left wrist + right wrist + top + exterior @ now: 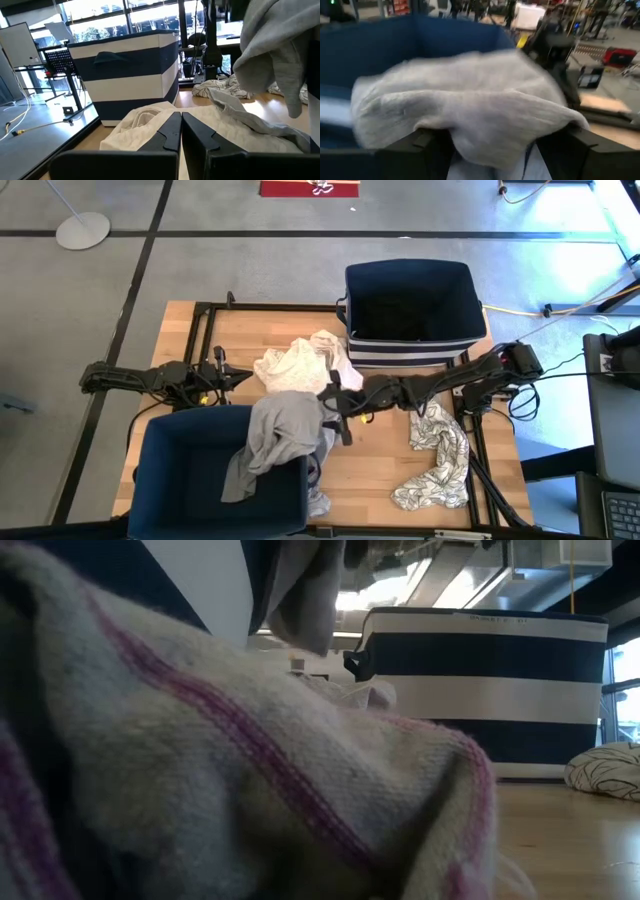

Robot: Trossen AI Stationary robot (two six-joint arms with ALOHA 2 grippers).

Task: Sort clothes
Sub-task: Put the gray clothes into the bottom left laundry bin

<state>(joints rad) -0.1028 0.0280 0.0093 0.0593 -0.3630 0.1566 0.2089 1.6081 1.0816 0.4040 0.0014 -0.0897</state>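
Observation:
My right gripper (pixel 333 408) is over the table's middle, at the near-left navy bin's (pixel 160 480) right rim, its fingers spread wide with a heather grey garment (pixel 280 430) bunched between them. The grey garment also shows in the right wrist view (pixel 470 95). A white garment (pixel 300 365) lies crumpled on the table at the middle. My left gripper (pixel 181 131) is shut and empty at the table's left, pointing at the white garment (pixel 150 120). A white garment with dark squiggly print (pixel 435 455) lies on the table's right. My right gripper has the grey garment's upper bunch (pixel 485 135) between and over its spread fingers (pixel 427 147); the cloth hides the fingertips. The fingers point nearly level, leftward from the table's right. The garment's far part (pixel 245 470) drapes slack over the bin's rim and into the bin.
A second navy bin with white stripes (pixel 410 305) stands at the far right and shows in the low view (pixel 480 680). A cream cloth with pink stitching (pixel 250 760) lies right before the low camera. Bare wood lies between the printed garment and the near bin.

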